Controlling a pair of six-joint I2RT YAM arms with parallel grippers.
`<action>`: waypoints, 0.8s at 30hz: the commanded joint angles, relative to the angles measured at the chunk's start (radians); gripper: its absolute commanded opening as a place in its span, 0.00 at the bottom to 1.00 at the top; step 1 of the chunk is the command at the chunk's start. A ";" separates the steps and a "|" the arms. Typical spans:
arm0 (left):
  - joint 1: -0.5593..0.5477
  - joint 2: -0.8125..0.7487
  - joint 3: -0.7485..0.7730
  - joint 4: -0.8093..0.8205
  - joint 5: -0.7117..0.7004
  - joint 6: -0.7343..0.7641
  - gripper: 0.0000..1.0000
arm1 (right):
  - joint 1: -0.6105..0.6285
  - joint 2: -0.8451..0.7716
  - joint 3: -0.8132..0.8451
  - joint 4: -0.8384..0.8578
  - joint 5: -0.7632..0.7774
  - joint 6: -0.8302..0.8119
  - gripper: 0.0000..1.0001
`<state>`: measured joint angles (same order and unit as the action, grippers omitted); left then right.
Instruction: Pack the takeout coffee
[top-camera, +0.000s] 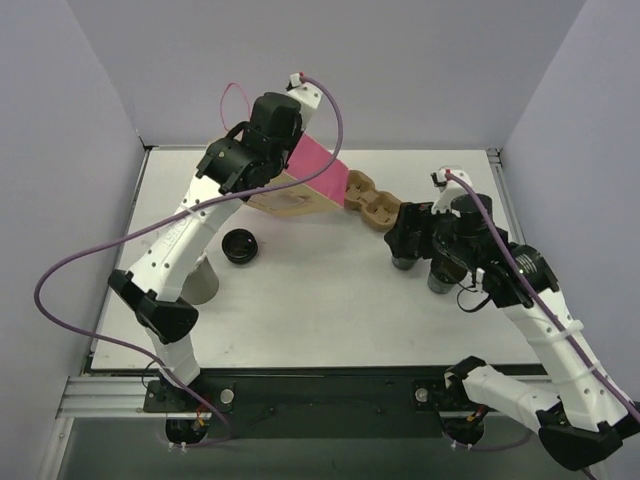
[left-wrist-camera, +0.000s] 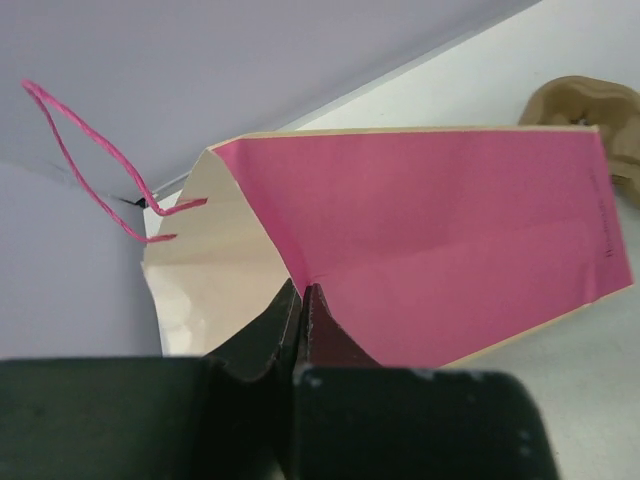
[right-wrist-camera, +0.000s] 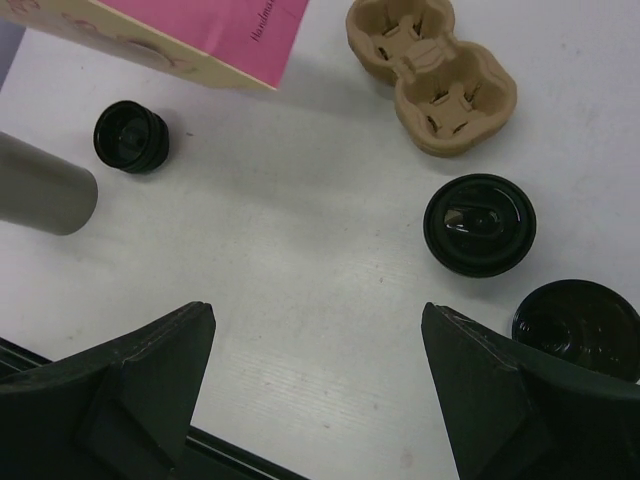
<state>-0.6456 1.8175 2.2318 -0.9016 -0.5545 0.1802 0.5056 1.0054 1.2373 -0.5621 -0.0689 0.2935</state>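
A paper bag (top-camera: 318, 172) with a pink face and tan sides is held tilted in the air over the back of the table, its mouth and pink string handle (left-wrist-camera: 90, 150) toward the far wall. My left gripper (left-wrist-camera: 302, 292) is shut on the bag (left-wrist-camera: 440, 230) at the mouth's rim fold; it also shows in the top view (top-camera: 283, 168). My right gripper (right-wrist-camera: 318, 315) is open and empty above the table. A black-lidded coffee cup (right-wrist-camera: 479, 224) stands just ahead of its right finger, and a second black-lidded cup (right-wrist-camera: 580, 322) is beside that. In the top view the gripper (top-camera: 408, 238) mostly hides both.
A brown cardboard cup carrier (top-camera: 368, 201) lies right of the bag, also in the right wrist view (right-wrist-camera: 432, 75). A small stack of black lids stands left of mid-table. A taller grey lidless cup (right-wrist-camera: 40, 185) stands at the left, partly behind my left arm (top-camera: 203, 281).
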 joint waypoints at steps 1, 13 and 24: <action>-0.071 -0.090 -0.018 -0.026 -0.028 -0.031 0.00 | 0.002 -0.103 -0.019 -0.025 0.066 0.033 0.88; -0.250 -0.265 -0.391 -0.029 0.100 -0.310 0.02 | 0.001 -0.176 -0.067 -0.047 0.115 0.045 0.88; -0.250 -0.328 -0.397 0.021 0.377 -0.401 0.68 | 0.002 -0.130 -0.064 -0.041 0.078 0.090 0.88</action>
<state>-0.8978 1.5536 1.7790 -0.9344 -0.2657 -0.1814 0.5056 0.8646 1.1698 -0.6075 0.0154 0.3447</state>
